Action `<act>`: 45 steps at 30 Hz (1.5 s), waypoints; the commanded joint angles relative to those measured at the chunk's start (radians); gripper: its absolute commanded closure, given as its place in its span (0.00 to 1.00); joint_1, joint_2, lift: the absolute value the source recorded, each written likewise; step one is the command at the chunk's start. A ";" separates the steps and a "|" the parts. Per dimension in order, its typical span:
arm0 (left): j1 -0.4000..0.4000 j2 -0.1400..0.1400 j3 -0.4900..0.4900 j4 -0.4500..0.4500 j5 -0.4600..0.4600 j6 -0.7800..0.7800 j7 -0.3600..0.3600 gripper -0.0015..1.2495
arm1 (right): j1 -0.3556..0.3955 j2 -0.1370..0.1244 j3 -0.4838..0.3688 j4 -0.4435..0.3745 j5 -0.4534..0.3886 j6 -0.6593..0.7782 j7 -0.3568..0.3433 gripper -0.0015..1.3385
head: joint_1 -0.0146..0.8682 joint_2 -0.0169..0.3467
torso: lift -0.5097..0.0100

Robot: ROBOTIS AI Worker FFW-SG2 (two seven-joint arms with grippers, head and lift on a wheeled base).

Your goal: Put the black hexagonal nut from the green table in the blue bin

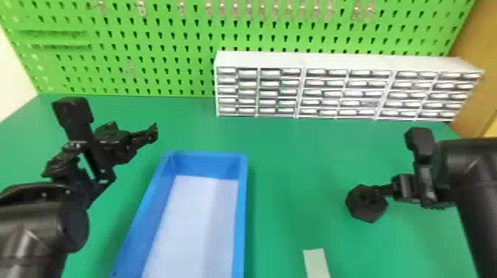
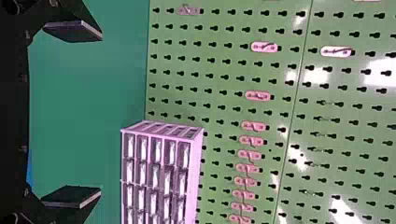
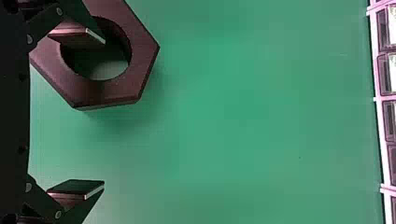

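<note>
Right gripper (image 1: pixel 406 190) spread wide, one finger (image 3: pixel 77 35) over nut (image 3: pixel 140 51), perhaps touching.

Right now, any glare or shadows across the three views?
Head view: faint sheen on the green table, bright reflections on the drawer cabinet; left wrist view: strong white glare patches on the pegboard; right wrist view: soft shadow on the table beside the black hexagonal nut.

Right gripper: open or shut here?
Open: the right gripper has its fingers wide apart, one over the hole of the nut.
</note>
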 commanded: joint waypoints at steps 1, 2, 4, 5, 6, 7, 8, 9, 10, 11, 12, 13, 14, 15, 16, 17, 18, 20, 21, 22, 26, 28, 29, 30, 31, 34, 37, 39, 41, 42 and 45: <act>0.000 -0.001 -0.001 0.000 0.000 0.000 0.000 0.10 | 0.003 0.001 -0.002 0.002 -0.001 -0.009 0.000 0.17 | 0.77 0.14 | 0.79; 0.000 0.000 -0.001 0.000 0.000 0.000 0.000 0.10 | 0.003 0.001 -0.002 0.002 -0.001 -0.012 0.000 0.17 | 0.77 0.14 | 0.79; 0.000 0.000 -0.001 0.000 0.000 0.000 0.000 0.10 | 0.004 0.001 -0.004 0.003 -0.001 -0.016 0.000 0.17 | 0.77 0.14 | 0.79; 0.000 -0.001 -0.001 0.000 0.000 0.000 0.000 0.10 | 0.006 0.003 -0.005 0.005 -0.001 -0.018 0.000 0.17 | 0.77 0.14 | 0.79; 0.000 0.000 -0.001 0.000 0.000 0.000 0.000 0.10 | 0.006 0.003 -0.005 0.005 -0.001 -0.019 0.000 0.17 | 0.77 0.14 | 0.79; 0.000 0.000 -0.001 0.000 0.000 0.000 0.000 0.10 | 0.006 0.003 -0.005 0.006 -0.001 -0.019 0.000 0.17 | 0.77 0.14 | 0.79; 0.000 0.000 -0.001 0.000 0.000 0.000 0.000 0.10 | 0.006 0.003 -0.005 0.008 -0.001 -0.019 0.000 0.17 | 0.77 0.14 | 0.79; 0.000 -0.001 -0.001 0.000 0.000 0.000 0.000 0.10 | 0.006 0.003 -0.005 0.009 -0.002 -0.019 0.000 0.17 | 0.77 0.14 | 0.79; 0.000 0.000 -0.001 0.000 0.000 0.000 0.000 0.10 | 0.007 0.003 -0.005 0.009 -0.002 -0.021 0.000 0.17 | 0.77 0.14 | 0.79; 0.000 -0.001 -0.001 0.000 0.000 0.000 0.000 0.10 | 0.007 0.003 -0.005 0.011 -0.002 -0.021 0.000 0.17 | 0.77 0.14 | 0.79; 0.000 0.000 -0.001 0.000 0.000 0.000 0.000 0.10 | 0.009 0.003 -0.005 0.011 -0.002 -0.021 0.000 0.17 | 0.77 0.14 | 0.79; -0.002 -0.001 -0.001 0.000 0.000 0.000 0.000 0.10 | 0.009 0.003 -0.005 0.012 -0.002 -0.022 0.000 0.17 | 0.77 0.14 | 0.79; -0.002 0.000 -0.001 0.000 0.000 0.000 0.000 0.10 | 0.009 0.003 -0.005 0.014 -0.002 -0.022 0.000 0.17 | 0.77 0.14 | 0.79; -0.002 0.000 -0.001 0.000 0.000 0.000 0.000 0.10 | 0.009 0.003 -0.005 0.014 -0.002 -0.022 0.000 0.17 | 0.77 0.14 | 0.79; -0.002 -0.001 -0.001 0.000 0.000 0.000 0.000 0.10 | 0.009 0.003 -0.005 0.014 -0.002 -0.022 0.000 0.17 | 0.77 0.14 | 0.79; -0.003 0.000 -0.001 0.000 0.000 0.000 0.000 0.10 | 0.009 0.003 -0.007 0.014 -0.002 -0.022 0.000 0.17 | 0.77 0.14 | 0.79; -0.003 0.000 -0.001 0.000 0.000 0.000 0.000 0.10 | 0.009 0.003 -0.007 0.015 -0.002 -0.022 0.000 0.17 | 0.77 0.14 | 0.79; -0.003 0.000 -0.003 0.000 0.000 0.000 0.000 0.10 | 0.010 0.003 -0.007 0.015 -0.001 -0.022 0.000 0.17 | 0.77 0.14 | 0.79; -0.003 0.000 -0.003 0.000 0.000 0.000 0.000 0.10 | 0.010 0.003 -0.007 0.015 -0.001 -0.022 0.000 0.17 | 0.77 0.14 | 0.79; -0.003 0.000 -0.003 0.000 0.000 0.000 0.000 0.10 | 0.010 0.003 -0.007 0.017 -0.001 -0.024 0.000 0.17 | 0.77 0.14 | 0.79; -0.002 0.000 -0.003 0.000 0.000 0.000 0.000 0.10 | 0.013 0.003 -0.010 0.022 0.002 -0.024 0.000 0.17 | 0.77 0.14 | 0.79; -0.002 0.000 -0.003 0.000 0.000 0.000 0.000 0.10 | 0.015 0.003 -0.010 0.025 0.004 -0.024 0.000 0.17 | 0.77 0.14 | 0.79; -0.002 0.000 -0.003 0.000 0.000 0.000 0.000 0.10 | 0.016 0.003 -0.010 0.026 0.004 -0.025 0.000 0.17 | 0.77 0.14 | 0.79; -0.002 0.000 -0.001 0.000 0.002 0.000 0.000 0.10 | 0.016 0.004 -0.010 0.026 0.004 -0.027 0.000 0.17 | 0.77 0.14 | 0.79; -0.002 0.000 -0.001 0.000 0.002 0.000 0.000 0.10 | 0.018 0.004 -0.011 0.029 0.004 -0.029 0.000 0.17 | 0.77 0.14 | 0.79; -0.002 0.000 -0.001 0.000 0.002 0.000 0.000 0.10 | 0.019 0.006 -0.013 0.034 0.006 -0.038 0.000 0.17 | 0.77 0.14 | 0.79; -0.003 -0.001 -0.001 0.000 0.002 0.000 0.000 0.10 | 0.024 0.009 -0.014 0.038 0.009 -0.053 0.000 0.17 | 0.77 0.14 | 0.79; -0.003 0.000 -0.003 0.000 0.002 0.000 0.000 0.10 | 0.027 0.010 -0.017 0.045 0.010 -0.065 0.000 0.17 | 0.77 0.14 | 0.79; -0.003 -0.001 -0.001 0.000 0.002 0.000 0.000 0.10 | 0.029 0.010 -0.021 0.049 0.010 -0.070 0.000 0.17 | 0.77 0.14 | 0.79; -0.003 0.000 -0.001 0.000 0.002 0.000 0.000 0.10 | 0.029 0.012 -0.019 0.051 0.010 -0.070 0.000 0.17 | 0.77 0.14 | 0.79; -0.003 -0.001 -0.001 0.000 0.002 0.000 0.000 0.10 | 0.029 0.010 -0.019 0.054 0.010 -0.071 0.000 0.17 | 0.77 0.14 | 0.79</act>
